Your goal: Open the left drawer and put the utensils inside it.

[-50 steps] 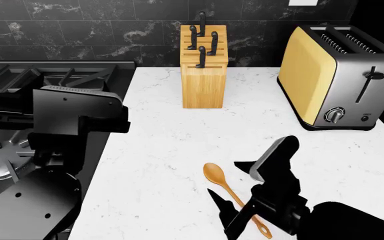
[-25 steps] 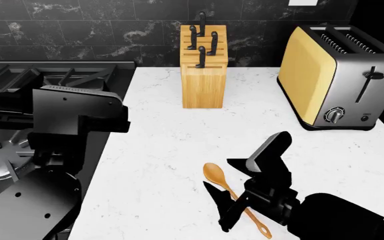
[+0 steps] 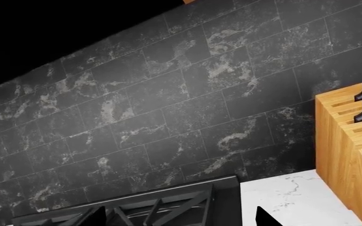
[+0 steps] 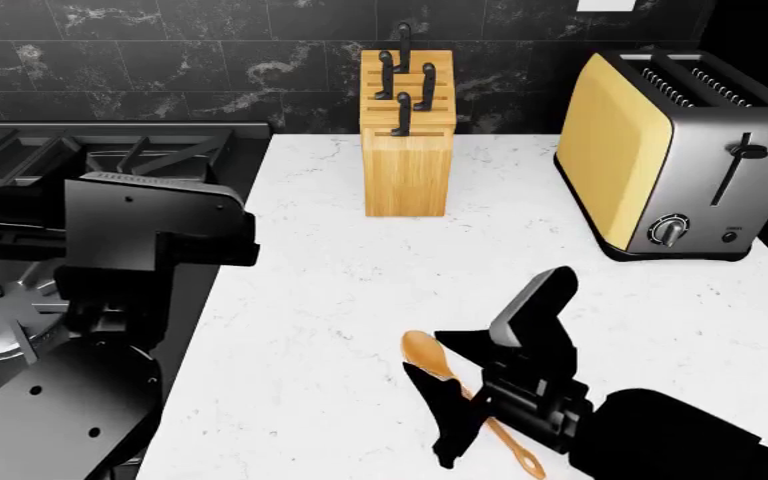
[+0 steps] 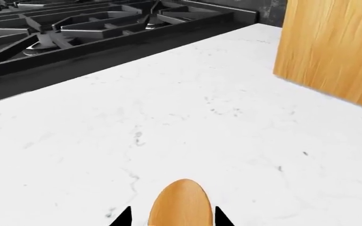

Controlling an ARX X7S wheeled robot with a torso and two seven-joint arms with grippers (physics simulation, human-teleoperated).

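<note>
Spoon: I see the golden wooden spoon (image 4: 470, 402) lying flat on the white marble counter (image 4: 331, 300), close to its front edge and toward the right side; its bowl faces the back wall, and its handle runs toward the front edge and ends in a holed tip.
Right gripper: my right gripper (image 4: 448, 368) is low over the spoon with its fingers spread, one on each side of the bowl and neck. In the right wrist view the two dark fingertips (image 5: 123, 217) flank the spoon bowl (image 5: 179, 203) with a sliver of counter showing on both sides, so nothing is grasped.
Left gripper: my left arm (image 4: 117, 240) sits over the counter's left edge and the black stove grates (image 4: 37, 160). Only two dark tips show at the edge of the left wrist view, and I cannot tell whether those fingers are released or clenched.
Knife block: the wooden block (image 4: 407, 140) with black-handled knives stands at the back edge of the counter, well apart from the spoon.
Toaster: a yellow and chrome toaster (image 4: 671, 160) stands at the back right corner.
Drawer and fork: I cannot see either from any camera.
</note>
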